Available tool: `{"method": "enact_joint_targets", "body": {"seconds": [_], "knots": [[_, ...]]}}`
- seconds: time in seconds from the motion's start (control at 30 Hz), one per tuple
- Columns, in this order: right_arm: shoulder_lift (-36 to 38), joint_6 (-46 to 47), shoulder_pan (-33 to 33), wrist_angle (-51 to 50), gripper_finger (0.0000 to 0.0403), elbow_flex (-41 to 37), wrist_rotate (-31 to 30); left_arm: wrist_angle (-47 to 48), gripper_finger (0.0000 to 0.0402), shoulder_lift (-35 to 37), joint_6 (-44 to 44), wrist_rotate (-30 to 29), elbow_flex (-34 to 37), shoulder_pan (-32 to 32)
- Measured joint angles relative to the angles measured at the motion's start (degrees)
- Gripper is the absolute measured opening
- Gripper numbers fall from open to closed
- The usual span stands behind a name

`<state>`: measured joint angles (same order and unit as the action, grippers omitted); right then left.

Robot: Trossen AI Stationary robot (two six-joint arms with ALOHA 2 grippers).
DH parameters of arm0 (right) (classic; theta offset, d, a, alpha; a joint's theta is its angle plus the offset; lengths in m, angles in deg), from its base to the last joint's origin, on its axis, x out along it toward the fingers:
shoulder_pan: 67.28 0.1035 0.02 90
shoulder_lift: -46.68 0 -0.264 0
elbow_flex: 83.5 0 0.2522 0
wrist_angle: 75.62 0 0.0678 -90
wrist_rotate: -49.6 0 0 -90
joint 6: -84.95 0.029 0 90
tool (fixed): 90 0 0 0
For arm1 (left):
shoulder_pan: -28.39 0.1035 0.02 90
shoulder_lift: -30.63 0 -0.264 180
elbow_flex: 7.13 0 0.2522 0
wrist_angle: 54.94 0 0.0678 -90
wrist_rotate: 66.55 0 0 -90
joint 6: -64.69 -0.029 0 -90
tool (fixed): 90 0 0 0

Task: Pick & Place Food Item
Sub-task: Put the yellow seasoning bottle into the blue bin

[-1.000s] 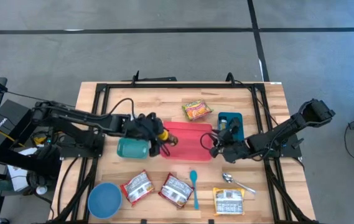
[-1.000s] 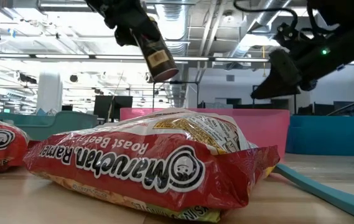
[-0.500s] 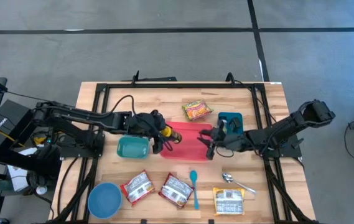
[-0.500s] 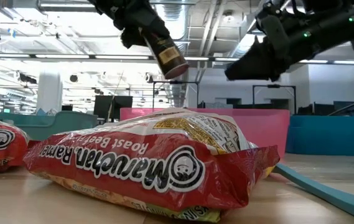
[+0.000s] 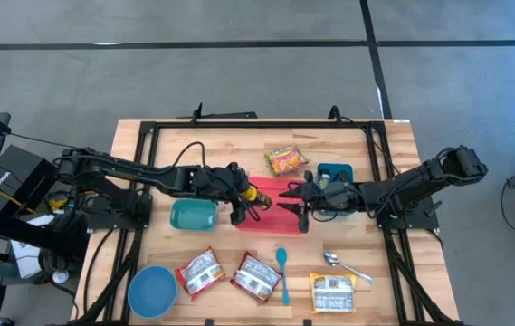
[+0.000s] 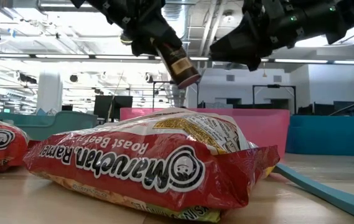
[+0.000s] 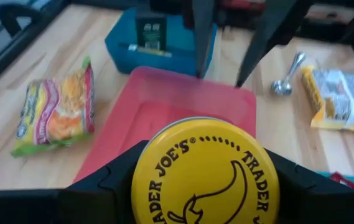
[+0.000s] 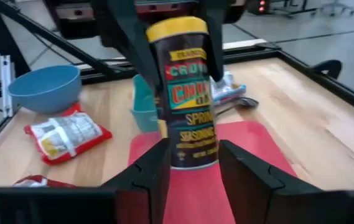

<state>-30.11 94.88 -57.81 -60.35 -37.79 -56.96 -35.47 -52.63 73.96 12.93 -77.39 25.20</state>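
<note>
Seasoning jar (image 5: 252,196) held tilted in the left gripper (image 5: 237,201) above the red tray (image 5: 271,217), right gripper (image 5: 295,196) closing in on it.

Left to right on the table: blue bowl (image 5: 152,291) at the near left corner, teal container (image 5: 193,215) beside the tray, two red ramen packs (image 5: 228,273), teal spoon (image 5: 282,268), orange snack pack (image 5: 286,161) behind the tray, blue bin (image 5: 336,172) partly under the right arm, metal spoon (image 5: 340,263), yellow ramen pack (image 5: 332,292). Left arm reaches in from the left, jaws clamped on the jar's sides, yellow lid (image 7: 204,177) facing its wrist camera. Right arm stretches level from the right; its fingers (image 8: 150,173) stand apart, still short of the jar's lower end.
</note>
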Motion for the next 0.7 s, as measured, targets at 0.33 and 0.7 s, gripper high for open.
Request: {"method": "enact_joint_targets", "body": {"seconds": [0.33, 0.7], "knots": [[0.0, -0.6, -1.2, -4.2, 0.0244, 1.6, 0.2, -2.9, 0.0219, -1.0, 0.0, 1.1, 0.0, 0.7], [0.0, -0.9, -2.4, -3.2, 0.0262, 1.7, 0.3, -8.1, 0.0219, -4.8, 0.0, 1.9, 0.0, 1.2]]}}
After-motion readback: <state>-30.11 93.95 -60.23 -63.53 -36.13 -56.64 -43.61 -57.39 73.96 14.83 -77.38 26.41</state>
